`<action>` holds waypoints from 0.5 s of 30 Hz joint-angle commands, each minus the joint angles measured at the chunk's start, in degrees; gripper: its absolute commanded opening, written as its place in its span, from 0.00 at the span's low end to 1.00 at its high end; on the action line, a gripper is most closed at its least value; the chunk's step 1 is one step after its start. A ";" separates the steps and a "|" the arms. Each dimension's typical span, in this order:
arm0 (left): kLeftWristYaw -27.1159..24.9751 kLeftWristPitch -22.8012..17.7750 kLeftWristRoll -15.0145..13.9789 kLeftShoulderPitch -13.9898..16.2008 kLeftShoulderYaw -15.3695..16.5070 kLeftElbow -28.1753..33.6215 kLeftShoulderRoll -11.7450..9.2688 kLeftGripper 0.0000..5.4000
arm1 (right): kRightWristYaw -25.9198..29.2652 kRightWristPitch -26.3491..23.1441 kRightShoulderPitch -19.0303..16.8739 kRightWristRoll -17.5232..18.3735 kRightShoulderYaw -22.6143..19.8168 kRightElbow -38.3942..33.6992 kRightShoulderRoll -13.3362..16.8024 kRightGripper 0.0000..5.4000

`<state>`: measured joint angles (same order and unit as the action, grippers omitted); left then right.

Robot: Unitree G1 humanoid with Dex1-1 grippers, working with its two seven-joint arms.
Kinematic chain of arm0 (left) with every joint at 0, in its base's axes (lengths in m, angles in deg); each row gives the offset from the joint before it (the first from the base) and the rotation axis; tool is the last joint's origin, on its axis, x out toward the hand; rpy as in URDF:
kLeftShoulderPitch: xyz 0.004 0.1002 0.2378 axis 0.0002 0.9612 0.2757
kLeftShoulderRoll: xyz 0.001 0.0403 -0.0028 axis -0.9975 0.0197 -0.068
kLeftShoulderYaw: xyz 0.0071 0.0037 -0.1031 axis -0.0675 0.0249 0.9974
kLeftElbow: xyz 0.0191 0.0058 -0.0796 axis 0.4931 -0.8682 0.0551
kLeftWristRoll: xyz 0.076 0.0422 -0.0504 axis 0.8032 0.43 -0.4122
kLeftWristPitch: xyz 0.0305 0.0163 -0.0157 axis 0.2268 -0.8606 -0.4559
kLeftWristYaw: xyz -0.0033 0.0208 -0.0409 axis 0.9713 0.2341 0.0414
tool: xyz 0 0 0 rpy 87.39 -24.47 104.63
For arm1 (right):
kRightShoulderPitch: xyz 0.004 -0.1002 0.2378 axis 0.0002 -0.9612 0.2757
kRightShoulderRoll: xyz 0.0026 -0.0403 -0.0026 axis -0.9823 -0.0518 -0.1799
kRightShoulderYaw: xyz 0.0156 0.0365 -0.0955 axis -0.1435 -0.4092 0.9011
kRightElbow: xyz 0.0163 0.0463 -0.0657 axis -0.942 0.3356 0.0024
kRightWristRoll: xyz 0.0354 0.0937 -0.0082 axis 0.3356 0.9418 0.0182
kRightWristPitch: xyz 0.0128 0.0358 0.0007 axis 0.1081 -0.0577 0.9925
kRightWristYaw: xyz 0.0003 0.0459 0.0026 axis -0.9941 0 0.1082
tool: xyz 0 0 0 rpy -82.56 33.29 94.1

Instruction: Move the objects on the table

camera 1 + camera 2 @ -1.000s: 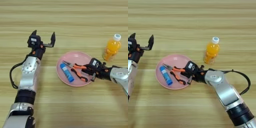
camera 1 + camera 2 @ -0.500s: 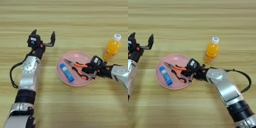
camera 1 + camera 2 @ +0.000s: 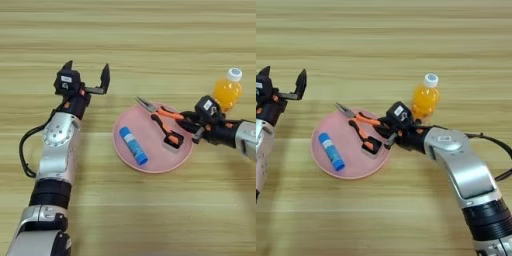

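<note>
Pliers (image 3: 161,119) hang tilted above the pink plate (image 3: 131,155) at mid-desk (image 3: 150,45), handles clamped in the right hand (image 3: 192,127) at the plate's 3 o'clock rim; glue stick (image 3: 133,145) at 8 o'clock on the plate; bottle (image 3: 226,90) at 2 o'clock; left hand (image 3: 86,75) spread open at 10 o'clock.

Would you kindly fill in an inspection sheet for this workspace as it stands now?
Surface: wooden table, horizontal grain.
Job's things: pink plate holds the blue glue stick and a small black block; the pliers are held above it, their nose over the far rim. Juice bottle upright, right of the plate.
Clutter: nothing seen.
End effectors: left end effector open, left of the plate; right end effector gripping the pliers' handles.
Cables: black cable along the left arm; another beside the right arm.
Surroundings: nothing seen.
</note>
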<state>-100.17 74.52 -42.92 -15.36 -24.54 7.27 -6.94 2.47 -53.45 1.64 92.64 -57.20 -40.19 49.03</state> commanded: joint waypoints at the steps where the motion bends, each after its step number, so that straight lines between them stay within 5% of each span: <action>1: -0.27 0.24 0.05 -0.92 0.01 -0.54 -0.22 1.00 | 0.73 -1.12 -1.72 2.71 -3.86 -2.39 2.49 0.16; 15: -0.08 0.90 0.43 -1.69 0.14 -2.00 -0.39 1.00 | 2.63 1.50 -13.87 4.79 -13.21 -0.73 9.93 0.16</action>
<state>-100.14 75.17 -42.80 -16.08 -24.38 6.08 -7.01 4.87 -53.44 -11.14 96.75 -68.87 -41.25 57.65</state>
